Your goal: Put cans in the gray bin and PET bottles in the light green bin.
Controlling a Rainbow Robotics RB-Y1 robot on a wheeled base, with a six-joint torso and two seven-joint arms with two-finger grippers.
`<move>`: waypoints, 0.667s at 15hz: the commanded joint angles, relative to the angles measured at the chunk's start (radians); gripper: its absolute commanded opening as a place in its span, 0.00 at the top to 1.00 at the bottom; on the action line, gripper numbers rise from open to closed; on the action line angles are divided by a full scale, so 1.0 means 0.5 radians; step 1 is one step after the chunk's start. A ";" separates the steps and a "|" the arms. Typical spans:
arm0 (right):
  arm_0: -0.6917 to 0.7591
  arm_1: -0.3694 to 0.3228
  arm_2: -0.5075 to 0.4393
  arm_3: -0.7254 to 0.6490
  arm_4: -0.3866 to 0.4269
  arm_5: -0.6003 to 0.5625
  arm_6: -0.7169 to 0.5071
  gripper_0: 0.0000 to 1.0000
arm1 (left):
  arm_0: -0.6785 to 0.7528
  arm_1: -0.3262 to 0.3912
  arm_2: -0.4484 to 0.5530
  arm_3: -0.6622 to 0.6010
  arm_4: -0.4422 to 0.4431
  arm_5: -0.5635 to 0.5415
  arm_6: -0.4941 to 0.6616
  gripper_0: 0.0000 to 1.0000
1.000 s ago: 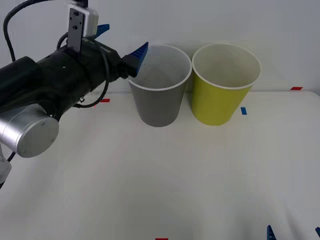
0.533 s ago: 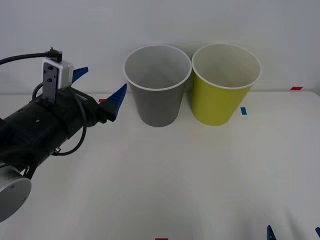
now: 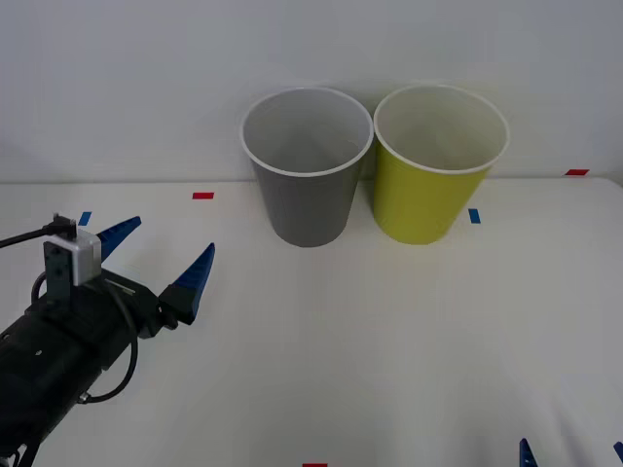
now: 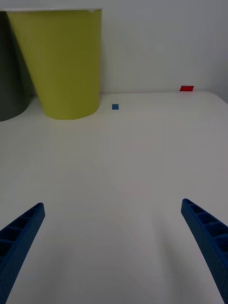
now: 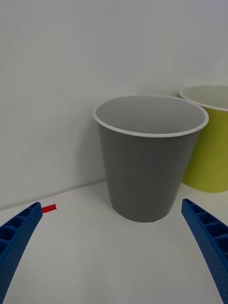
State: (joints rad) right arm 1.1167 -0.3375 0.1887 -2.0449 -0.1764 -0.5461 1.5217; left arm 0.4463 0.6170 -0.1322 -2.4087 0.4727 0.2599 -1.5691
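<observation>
Inspected: white table (image 3: 389, 341), bare across the near half. Found at its far side, against the wall: gray bin (image 3: 308, 170) and light green bin (image 3: 438, 170), upright, side by side, rims all but touching, gray to the left. Cannot confirm contents; bin bottoms hidden. Judged likely: can drop into the gray bin done, step in hand a return to rest.

Recommended for that step: keep the arm low and well clear of the gray rim, avoid sweeping sideways toward either bin, and verify the can's whereabouts before marking it sorted.

Noted, left gripper (image 3: 167, 236): near-left of the table, well apart from the gray bin, aimed at it, fingers spread wide, holding and touching nothing.

Noted, right gripper (image 4: 113, 204): parked at the near-right edge, likewise spread wide and empty.
</observation>
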 commanded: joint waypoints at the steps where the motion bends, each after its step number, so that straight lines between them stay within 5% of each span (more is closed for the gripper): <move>1: 0.000 0.000 0.000 0.000 0.000 0.000 0.000 0.00 | 0.212 0.122 -0.015 0.016 -0.037 -0.241 -0.010 0.00; 8: 0.000 0.000 0.000 0.000 0.000 0.000 0.000 0.00 | 0.313 0.193 -0.343 0.734 -0.099 -1.400 -0.258 0.00; 10: 0.000 0.000 0.000 0.000 0.000 0.000 0.000 0.00 | 0.427 0.150 -0.395 0.829 -0.102 -1.566 -0.261 0.00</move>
State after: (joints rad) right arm 1.1167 -0.3375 0.1887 -2.0448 -0.1764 -0.5461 1.5217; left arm 0.6193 0.7065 -0.3007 -2.0329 0.4248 -0.4706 -1.6830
